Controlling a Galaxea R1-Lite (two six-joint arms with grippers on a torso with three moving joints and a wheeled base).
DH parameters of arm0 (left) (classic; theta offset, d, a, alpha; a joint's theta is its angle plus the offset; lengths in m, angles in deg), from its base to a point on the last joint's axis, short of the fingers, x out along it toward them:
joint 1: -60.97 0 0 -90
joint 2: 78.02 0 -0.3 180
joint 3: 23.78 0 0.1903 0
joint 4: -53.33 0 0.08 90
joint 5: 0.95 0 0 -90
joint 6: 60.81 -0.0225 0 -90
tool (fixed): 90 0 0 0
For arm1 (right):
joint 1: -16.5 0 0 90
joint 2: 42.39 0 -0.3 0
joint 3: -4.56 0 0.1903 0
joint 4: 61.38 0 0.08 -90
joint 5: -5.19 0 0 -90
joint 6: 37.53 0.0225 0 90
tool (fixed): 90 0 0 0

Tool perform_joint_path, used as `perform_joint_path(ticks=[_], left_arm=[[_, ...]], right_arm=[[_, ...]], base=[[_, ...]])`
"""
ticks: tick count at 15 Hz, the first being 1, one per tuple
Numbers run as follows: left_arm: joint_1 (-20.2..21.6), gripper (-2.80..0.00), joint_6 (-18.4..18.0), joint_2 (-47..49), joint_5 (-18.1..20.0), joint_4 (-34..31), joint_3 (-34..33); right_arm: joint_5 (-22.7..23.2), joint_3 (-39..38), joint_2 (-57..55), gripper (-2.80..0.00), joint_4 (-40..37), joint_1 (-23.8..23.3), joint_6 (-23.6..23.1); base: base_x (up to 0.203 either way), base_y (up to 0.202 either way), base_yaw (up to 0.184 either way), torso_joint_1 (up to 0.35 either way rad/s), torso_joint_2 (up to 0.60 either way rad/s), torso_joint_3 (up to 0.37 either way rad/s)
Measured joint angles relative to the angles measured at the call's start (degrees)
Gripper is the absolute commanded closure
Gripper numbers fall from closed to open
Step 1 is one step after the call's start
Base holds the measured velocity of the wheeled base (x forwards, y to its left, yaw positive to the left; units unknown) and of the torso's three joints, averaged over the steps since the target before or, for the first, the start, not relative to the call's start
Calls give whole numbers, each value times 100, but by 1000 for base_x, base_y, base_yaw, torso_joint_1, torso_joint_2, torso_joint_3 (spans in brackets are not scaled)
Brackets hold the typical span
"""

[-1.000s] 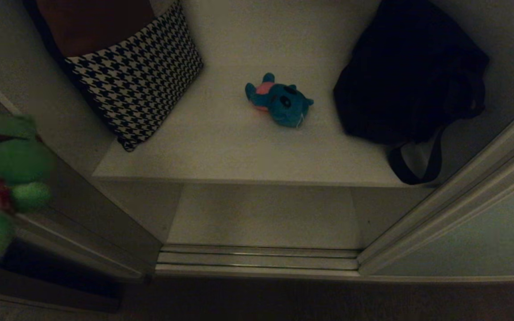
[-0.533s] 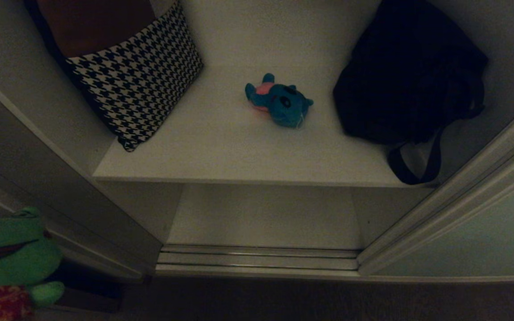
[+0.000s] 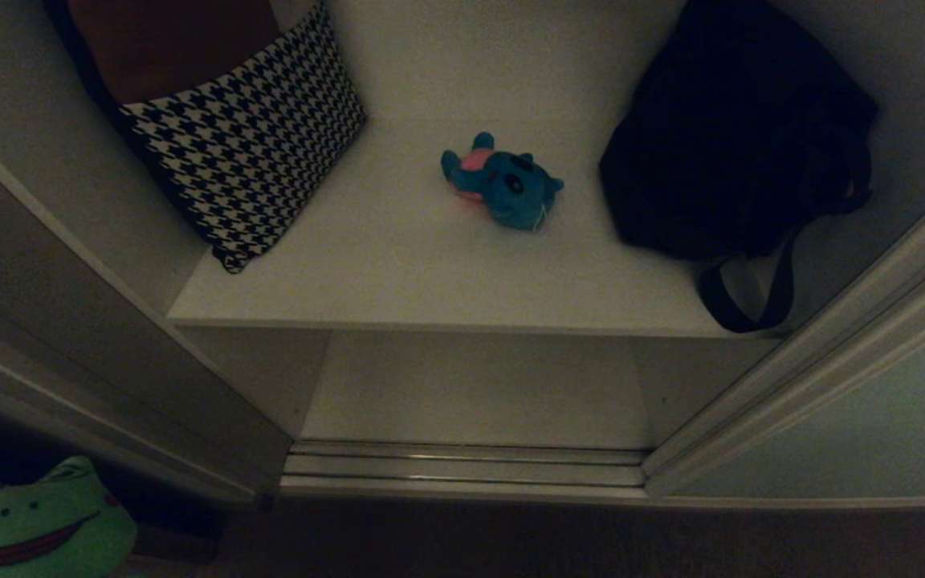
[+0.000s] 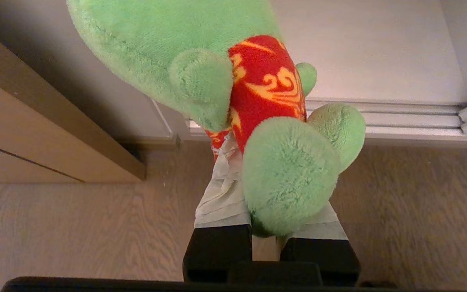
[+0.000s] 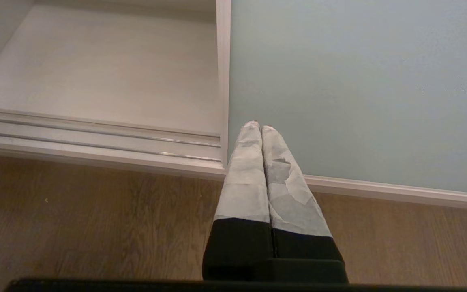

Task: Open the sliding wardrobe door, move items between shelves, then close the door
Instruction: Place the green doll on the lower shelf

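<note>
The green plush toy (image 3: 37,530) with a red patterned patch shows at the head view's lower left corner, low in front of the wardrobe. My left gripper (image 4: 258,156) is shut on it, one taped finger (image 4: 221,194) on each side of its body (image 4: 217,61). The blue plush toy (image 3: 503,185) lies in the middle of the upper white shelf (image 3: 398,273). A lower shelf (image 3: 478,393) lies below it. The sliding wardrobe door (image 3: 856,433) stands slid to the right. My right gripper (image 5: 258,126) is shut and empty, low over the floor before the door (image 5: 359,89).
A houndstooth cushion (image 3: 246,144) leans at the upper shelf's left and a black strapped bag (image 3: 735,136) sits at its right. The door track (image 3: 462,466) runs along the wardrobe's foot. Wooden floor (image 4: 55,235) and a brown panel (image 4: 35,134) lie left of the opening.
The green plush toy in my left gripper has sunk from the head view's left edge to its lower left corner. The blue toy and the right arm have kept still.
</note>
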Motion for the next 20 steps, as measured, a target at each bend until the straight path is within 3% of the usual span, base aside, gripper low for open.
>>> perform_joint_path(ticks=[5, 15, 20], left_arm=[[2, 0, -89, -117, 11, 144, -84], [2, 0, -54, -129, 11, 143, -99], [1, 0, 244, -128, -227, 152, -113]], right_arm=[[-1, 0, 0, 0, 0, 0, 0], [0, 0, 0, 0, 0, 0, -2], [1, 0, 0, 0, 2, 0, 0]], base=[[0, 0, 0, 0, 0, 0], [-189, 0, 0, 3, 2, -1], [-20, 0, 1, 0, 0, 0]])
